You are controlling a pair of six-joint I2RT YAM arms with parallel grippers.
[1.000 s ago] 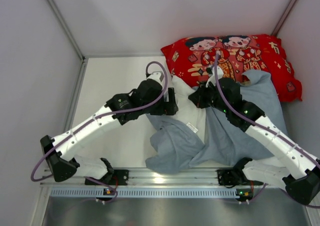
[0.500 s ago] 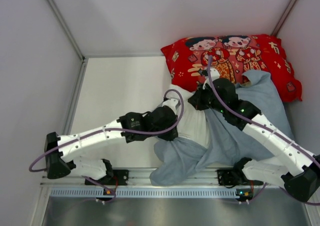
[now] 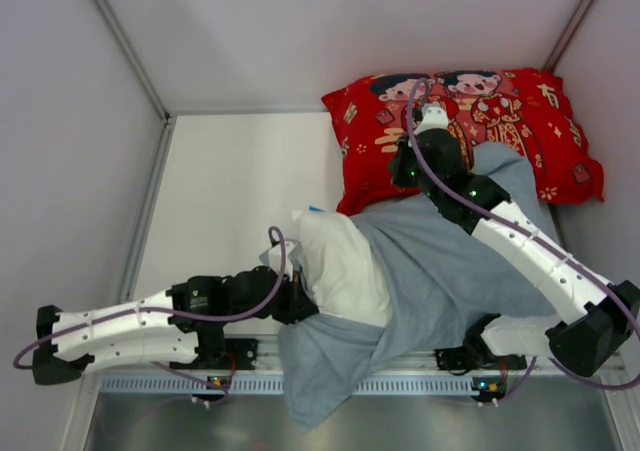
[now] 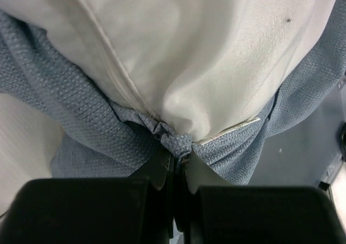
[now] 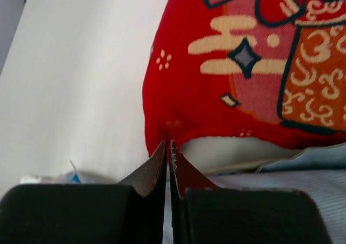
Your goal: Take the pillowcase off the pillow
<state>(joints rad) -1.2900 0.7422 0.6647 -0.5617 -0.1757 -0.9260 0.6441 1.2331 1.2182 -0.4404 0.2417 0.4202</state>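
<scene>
Blue-grey pillowcase point(image 3: 450, 271) pinched in left fingers point(image 4: 158, 173), pillow point(image 3: 340, 266) exposed.

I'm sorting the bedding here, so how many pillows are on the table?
2. The white pillow lies near the front, half out of the blue-grey pillowcase; the red cartoon-print pillow sits at the far right. Cloth could hide more.

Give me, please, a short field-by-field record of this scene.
pillow: white, bared at its near-left end
pillowcase: blue-grey side out, covering the rest of the pillow
left gripper: shut on a bunched fold of the pillowcase edge
right gripper: shut, close to the red pillow; no cloth seen between its fingers
red pillow: far right of the table
</scene>
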